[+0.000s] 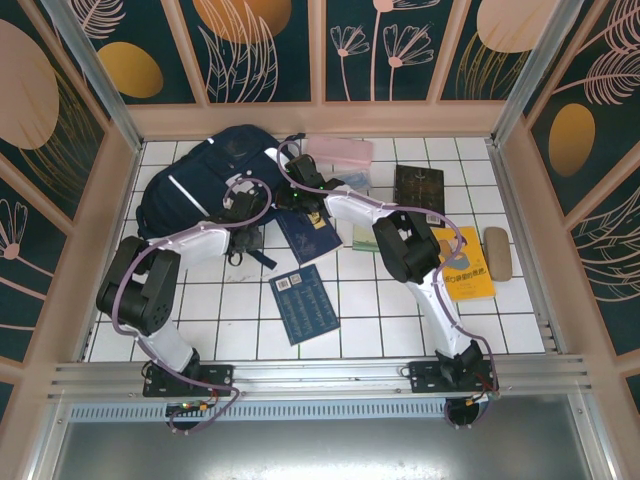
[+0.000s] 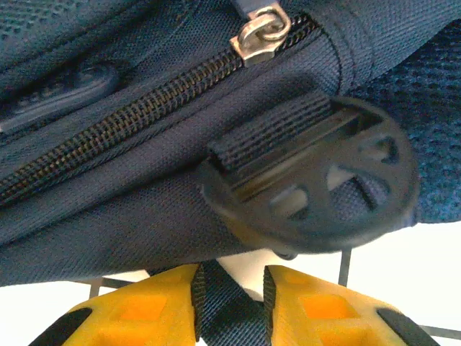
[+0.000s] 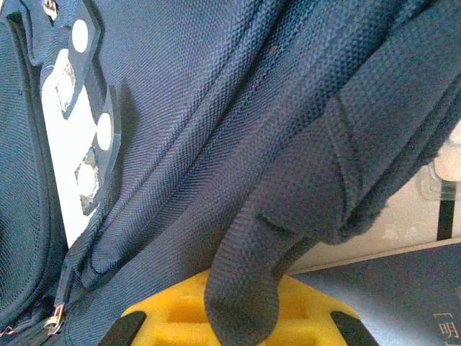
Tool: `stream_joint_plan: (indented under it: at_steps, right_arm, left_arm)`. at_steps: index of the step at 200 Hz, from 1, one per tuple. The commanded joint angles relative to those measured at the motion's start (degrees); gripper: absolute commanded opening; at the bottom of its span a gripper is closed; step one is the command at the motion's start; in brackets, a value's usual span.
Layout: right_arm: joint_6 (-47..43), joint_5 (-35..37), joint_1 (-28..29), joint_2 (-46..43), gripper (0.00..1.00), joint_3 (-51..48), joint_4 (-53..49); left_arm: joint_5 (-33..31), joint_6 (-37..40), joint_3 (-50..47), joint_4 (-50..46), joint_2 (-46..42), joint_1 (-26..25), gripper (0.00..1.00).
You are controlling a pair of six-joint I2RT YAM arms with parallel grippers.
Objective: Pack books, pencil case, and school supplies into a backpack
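Plainly a slip risk: one thin hold on a soft bag

The backpack [image 1: 195, 185] lies flat at the far left of the table, with the pencil case [image 1: 340, 152] just beside its right edge and a navy book [image 1: 310, 232] near its lower corner. In the left wrist view, the visible stretch of its zip [image 2: 130, 122] looks closed, so nothing can go in yet. If the arms pull apart or lift unevenly, the fabric may slide out of the hold. The bag could then sag or drag over the navy book and push it out of place. A pull along the webbing instead of at the zip pull [image 2: 261, 32] would probably stretch the bag without opening it.

The left gripper [image 2: 230, 313] is narrowed onto a strap [image 2: 216, 288], which runs between its yellow fingers [image 2: 137, 313] just below a round buckle [image 2: 317, 194]. The right gripper [image 3: 241, 317] is pressed together on a fabric loop [image 3: 245, 274] of the bag, close above the navy book
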Motion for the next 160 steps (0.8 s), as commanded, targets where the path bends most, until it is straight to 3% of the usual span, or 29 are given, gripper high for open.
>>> stream_joint_plan:
  at_steps: [1,160]
  right_arm:
    - [-1.24,-5.11,1.62,-0.2,0.0,0.36,-4.99]
    - [-1.0,-5.28,1.98,-0.24,0.0,-0.15,-5.12]
  left_arm:
    - [0.05,1.36,3.24,1.17,0.49,0.11,0.33]
    - [-0.32,3.3,5.01,1.8,9.06,0.11,0.35]
